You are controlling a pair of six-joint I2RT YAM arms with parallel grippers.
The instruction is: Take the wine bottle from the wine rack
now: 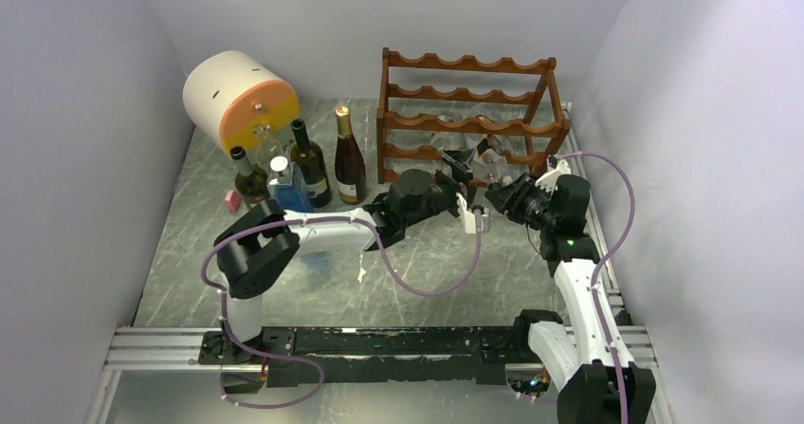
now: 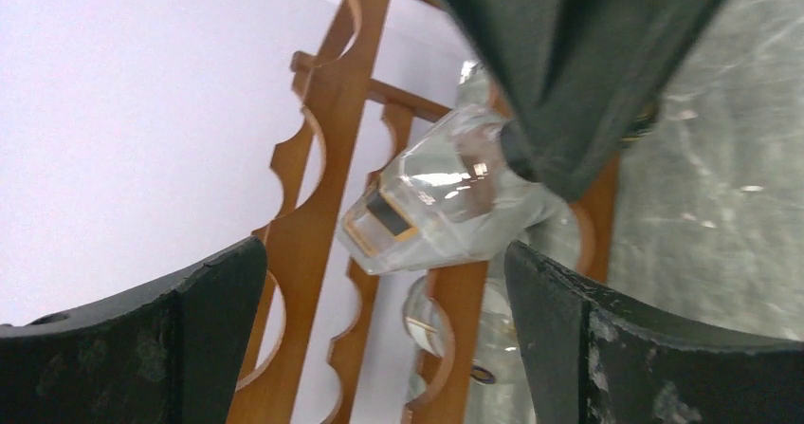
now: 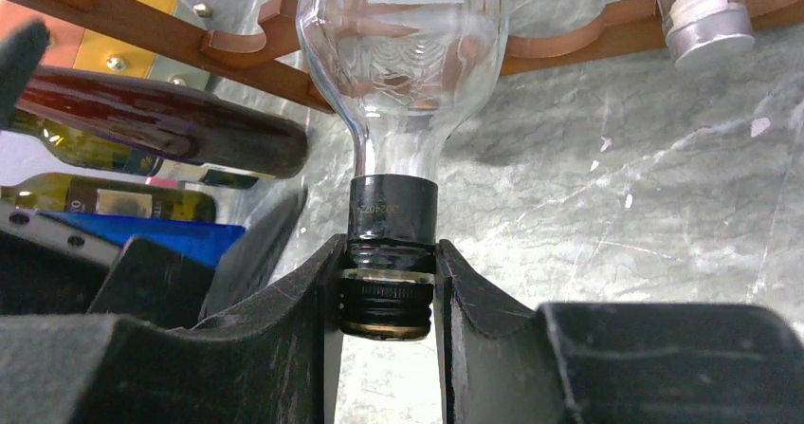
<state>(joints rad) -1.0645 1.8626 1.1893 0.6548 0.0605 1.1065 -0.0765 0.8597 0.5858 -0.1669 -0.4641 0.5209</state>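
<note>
While the right gripper (image 3: 389, 286) is clamped tight on the black screw cap of the wine bottle (image 3: 403, 54), the bottle is not off the wine rack (image 1: 465, 92). Its clear glass body lies low in the frame, shoulder at the scalloped front rail, neck pointing out toward the near side of the table (image 1: 284, 282).

On the left gripper (image 1: 463, 193) the jaws are spread wide, holding nothing. It sits just in front of the rack, right beside the right gripper. From its wrist camera the bottle shows between the two fingers (image 2: 161, 348) but apart from both, and tilted against the rails. Can't tell whether the body rests on a rail or hangs just off it.

A second clear bottle (image 3: 706, 21) with a silver cap lies in a neighbouring slot of the same rail.

Left of the rack, apart from it — three dark standing bottles (image 1: 308, 163), a blue bottle (image 1: 289, 194), and a white drum (image 1: 242, 97) with an orange face at the back-left corner.
</note>
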